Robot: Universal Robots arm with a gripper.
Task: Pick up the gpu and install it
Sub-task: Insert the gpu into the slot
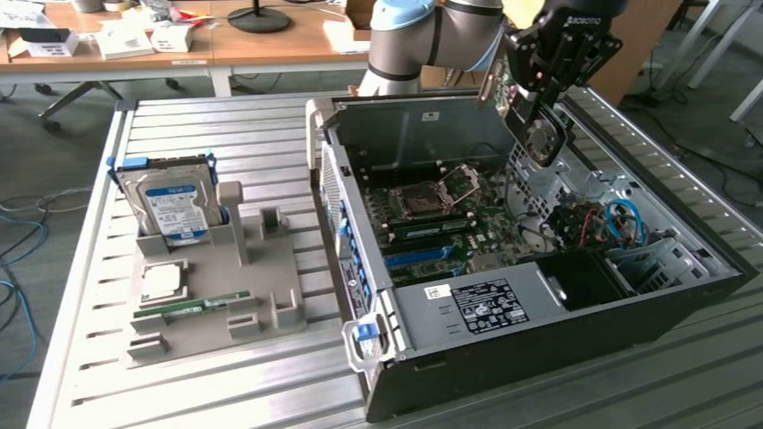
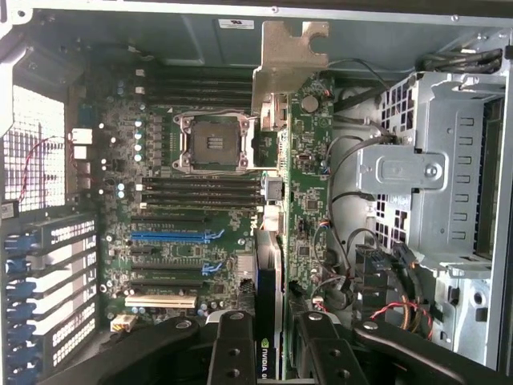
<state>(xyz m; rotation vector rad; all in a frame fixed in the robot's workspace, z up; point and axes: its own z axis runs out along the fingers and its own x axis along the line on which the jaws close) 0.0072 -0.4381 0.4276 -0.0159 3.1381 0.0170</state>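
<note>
Jaws clamped on the gpu (image 1: 539, 134), I hang over the open computer case (image 1: 573, 344), which lies on its side on the slatted metal desk (image 1: 238, 389). In the exterior view the card hangs from my grip above the far corner of the case on that view's right, its round fan facing the camera, raised clear of the motherboard (image 1: 441, 219).

From the wrist, the gpu (image 2: 309, 176) runs edge-on away from the jaws, one on each side of it. Its green circuit face is turned toward the drive cage (image 2: 433, 172) and its bare metal bracket (image 2: 288, 56) reaches toward the case wall. Beneath it lies the motherboard (image 2: 184, 200). The empty processor socket (image 2: 210, 142) sits just beside the card's line, and the blue slot (image 2: 172, 237) is off to the same side, nearer the jaws. The card is seated in neither.

Outside the case, on the exterior view's left, a grey stand (image 1: 227, 295) holds a hard drive with a blue label (image 1: 173, 206) upright, with a square processor chip (image 1: 161, 281) and a narrow green memory stick (image 1: 191, 307) lying flat in front of it.
</note>
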